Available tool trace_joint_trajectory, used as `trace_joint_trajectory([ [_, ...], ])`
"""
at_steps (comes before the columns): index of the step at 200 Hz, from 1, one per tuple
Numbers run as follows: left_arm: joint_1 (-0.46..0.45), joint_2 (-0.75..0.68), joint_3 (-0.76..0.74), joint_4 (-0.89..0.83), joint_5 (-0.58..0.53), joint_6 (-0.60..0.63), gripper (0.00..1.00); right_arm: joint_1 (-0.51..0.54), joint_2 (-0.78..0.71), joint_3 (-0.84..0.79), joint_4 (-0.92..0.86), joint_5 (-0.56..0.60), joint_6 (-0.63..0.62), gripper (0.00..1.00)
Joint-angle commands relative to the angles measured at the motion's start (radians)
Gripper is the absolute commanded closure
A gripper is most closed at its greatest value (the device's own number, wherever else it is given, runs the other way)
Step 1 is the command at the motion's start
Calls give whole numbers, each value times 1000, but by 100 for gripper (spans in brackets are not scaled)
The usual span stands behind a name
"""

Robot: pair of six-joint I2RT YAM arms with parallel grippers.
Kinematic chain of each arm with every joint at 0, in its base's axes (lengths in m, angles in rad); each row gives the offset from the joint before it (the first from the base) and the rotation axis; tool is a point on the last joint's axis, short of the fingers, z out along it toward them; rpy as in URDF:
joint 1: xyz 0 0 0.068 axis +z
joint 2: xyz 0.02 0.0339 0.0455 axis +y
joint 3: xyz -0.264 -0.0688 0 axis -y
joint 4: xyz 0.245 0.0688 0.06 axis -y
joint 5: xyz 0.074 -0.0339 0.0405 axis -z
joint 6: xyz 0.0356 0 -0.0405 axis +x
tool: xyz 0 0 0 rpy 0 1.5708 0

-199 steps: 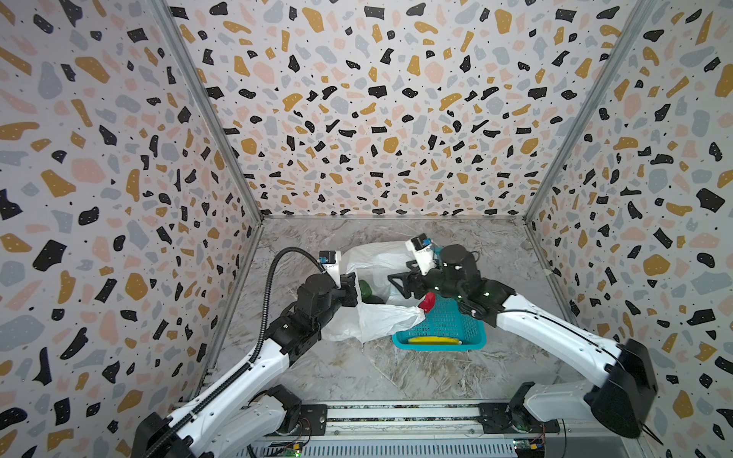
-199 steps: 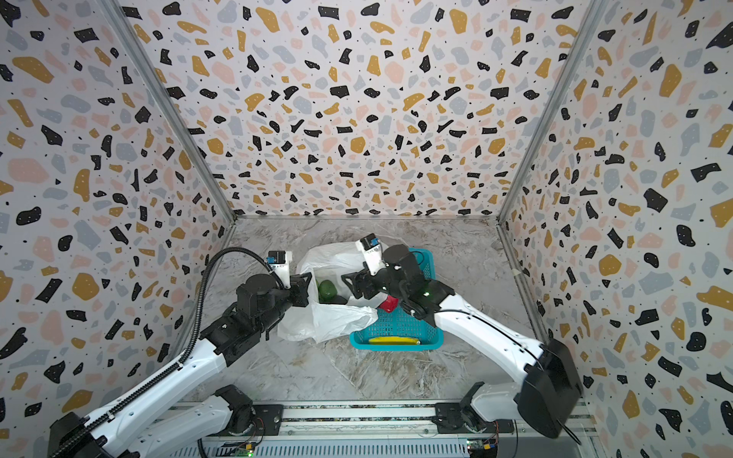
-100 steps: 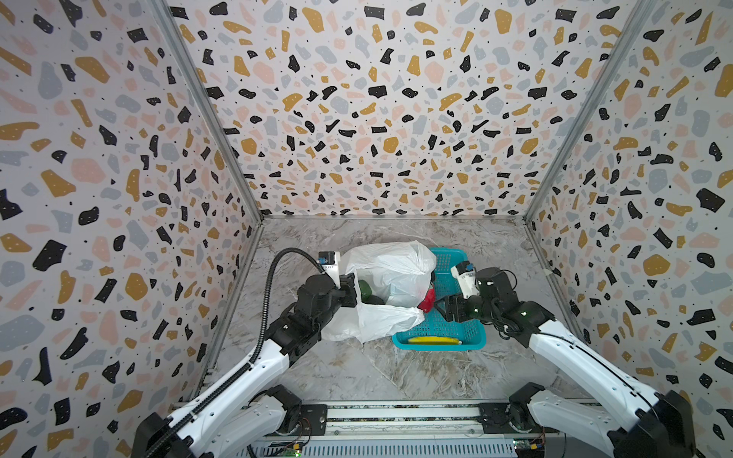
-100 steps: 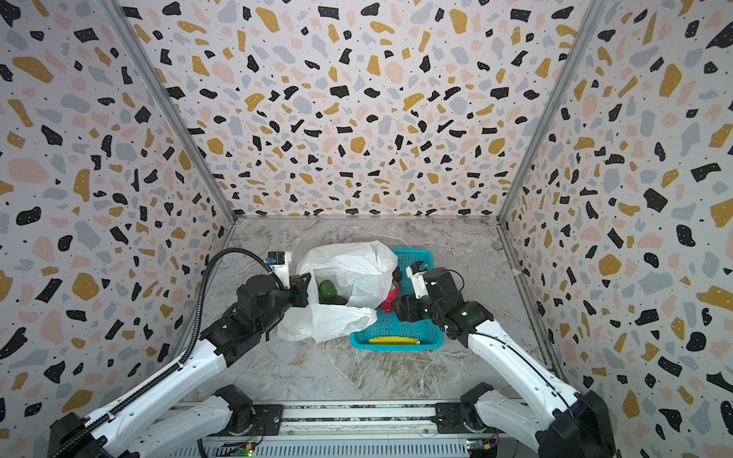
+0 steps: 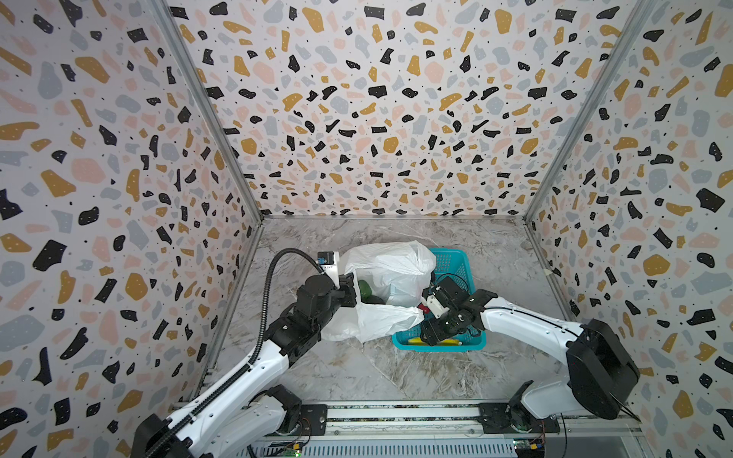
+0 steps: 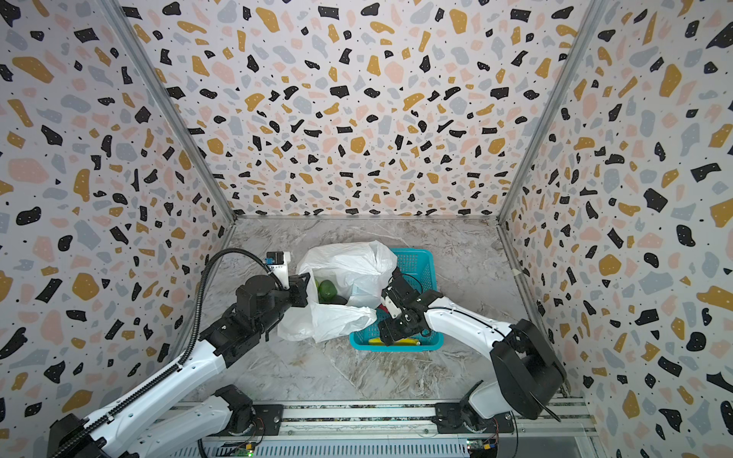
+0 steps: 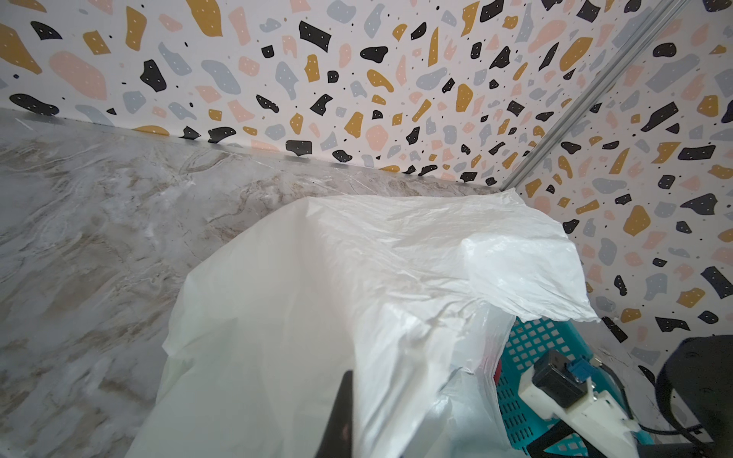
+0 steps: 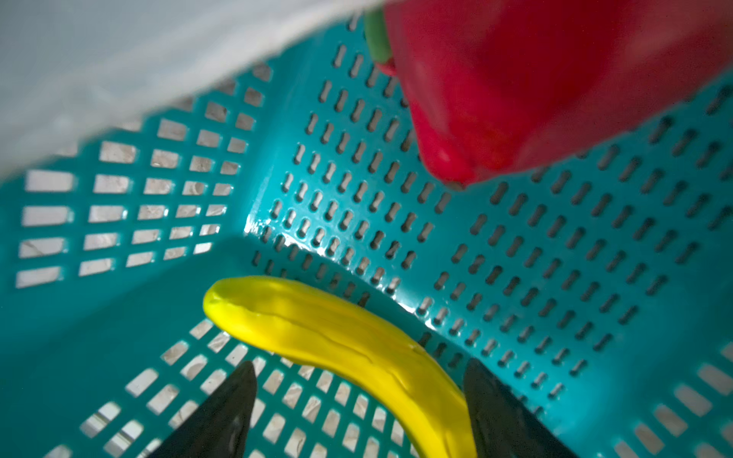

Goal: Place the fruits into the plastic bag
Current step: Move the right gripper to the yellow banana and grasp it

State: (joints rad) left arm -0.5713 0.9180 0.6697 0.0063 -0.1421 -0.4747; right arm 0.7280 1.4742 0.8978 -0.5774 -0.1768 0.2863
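The white plastic bag [image 5: 390, 269] [image 6: 349, 265] stands with its mouth open, leaning on the teal basket [image 5: 452, 261]. My left gripper [image 5: 351, 291] is shut on the bag's rim; in the left wrist view one dark finger [image 7: 341, 416] presses the film [image 7: 357, 277]. A dark green fruit [image 6: 327, 290] lies inside the bag. My right gripper [image 8: 359, 365] is open, low in the basket, its fingers on either side of the yellow banana [image 8: 337, 337] [image 5: 420, 341] without touching it. The red bell pepper [image 8: 535, 79] [image 5: 423, 308] lies further in the basket.
The basket's mesh walls [image 8: 119, 218] close in round the right gripper, and the bag's lower flap [image 5: 384, 321] drapes over the basket's left rim. Patterned walls [image 5: 119, 198] enclose the marble table [image 5: 377, 376] on three sides.
My right arm has left the bag's mouth, swung out to the right and come down into the front of the basket over the banana. The left gripper and the bag have stayed put.
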Motion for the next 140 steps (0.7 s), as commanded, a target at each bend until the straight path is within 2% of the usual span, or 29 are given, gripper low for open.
trace_joint_trajectory([
  [1,3,-16,-10,38,-22,7,100,21,50,40,-75,33,-47,18],
  [64,4,-20,-4,35,-30,-1,100,-9,136,12,13,66,-13,29],
  [107,2,-19,1,25,-24,15,100,-172,53,-40,101,74,60,34],
  [140,3,-17,6,11,-20,27,100,-194,-36,-40,113,-12,24,33],
])
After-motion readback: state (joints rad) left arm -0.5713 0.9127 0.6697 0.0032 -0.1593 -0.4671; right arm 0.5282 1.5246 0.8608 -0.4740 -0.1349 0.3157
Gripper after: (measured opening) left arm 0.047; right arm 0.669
